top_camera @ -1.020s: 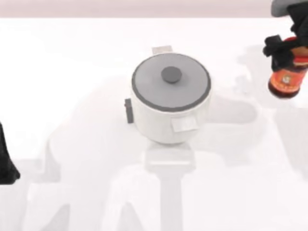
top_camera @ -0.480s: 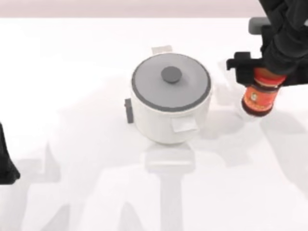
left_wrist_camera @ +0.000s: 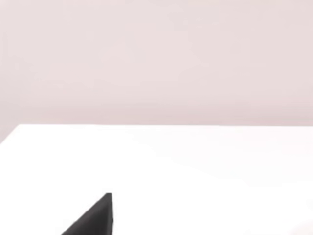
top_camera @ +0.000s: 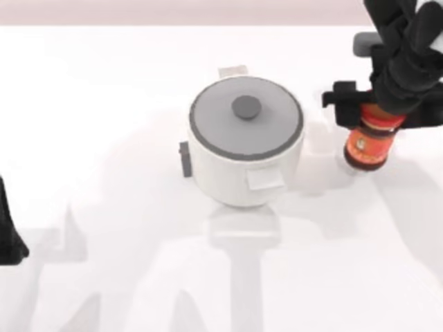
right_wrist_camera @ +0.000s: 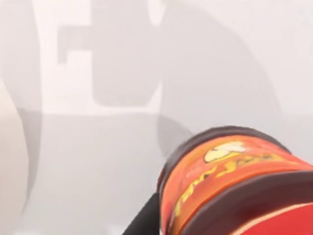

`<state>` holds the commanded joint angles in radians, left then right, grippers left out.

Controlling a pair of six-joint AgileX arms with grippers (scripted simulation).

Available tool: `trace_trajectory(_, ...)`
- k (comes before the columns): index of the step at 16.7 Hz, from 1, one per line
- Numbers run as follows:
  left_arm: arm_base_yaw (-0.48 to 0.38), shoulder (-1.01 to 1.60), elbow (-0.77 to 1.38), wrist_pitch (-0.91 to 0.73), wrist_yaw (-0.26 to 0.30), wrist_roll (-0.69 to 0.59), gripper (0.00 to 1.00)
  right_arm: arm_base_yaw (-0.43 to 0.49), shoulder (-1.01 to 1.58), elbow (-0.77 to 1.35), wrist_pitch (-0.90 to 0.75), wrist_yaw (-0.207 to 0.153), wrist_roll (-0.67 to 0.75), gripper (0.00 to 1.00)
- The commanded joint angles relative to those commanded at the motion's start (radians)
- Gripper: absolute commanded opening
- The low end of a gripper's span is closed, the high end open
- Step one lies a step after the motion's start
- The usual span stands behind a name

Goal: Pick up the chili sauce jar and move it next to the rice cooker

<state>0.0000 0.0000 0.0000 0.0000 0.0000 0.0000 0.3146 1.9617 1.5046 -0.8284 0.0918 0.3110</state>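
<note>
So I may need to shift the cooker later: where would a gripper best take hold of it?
Probably the grey centre knob on the rice cooker, coming straight down from above: it stands proud of the flat lid and is narrow, while the white body looks too wide for two fingers.

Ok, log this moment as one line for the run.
right gripper: holding chili sauce jar | right of rice cooker, apart | left arm: parked

Matte black, blocky right arm (top_camera: 405, 48) and end effector (top_camera: 374, 104); left arm (top_camera: 8, 232) equally black, unmarked
</note>
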Motion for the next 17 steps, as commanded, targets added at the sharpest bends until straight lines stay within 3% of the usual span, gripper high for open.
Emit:
trace_trajectory(8, 0.0, 0.0, 0.0, 0.0, 0.0, 0.0, 1.0, -0.003, 0.045, -0.061, 0.107, 0.002, 0.001, 0.0)
trace_trajectory(17, 0.0, 0.0, 0.0, 0.0, 0.0, 0.0, 1.0, -0.003, 0.045, -0.061, 0.107, 0.002, 0.001, 0.68)
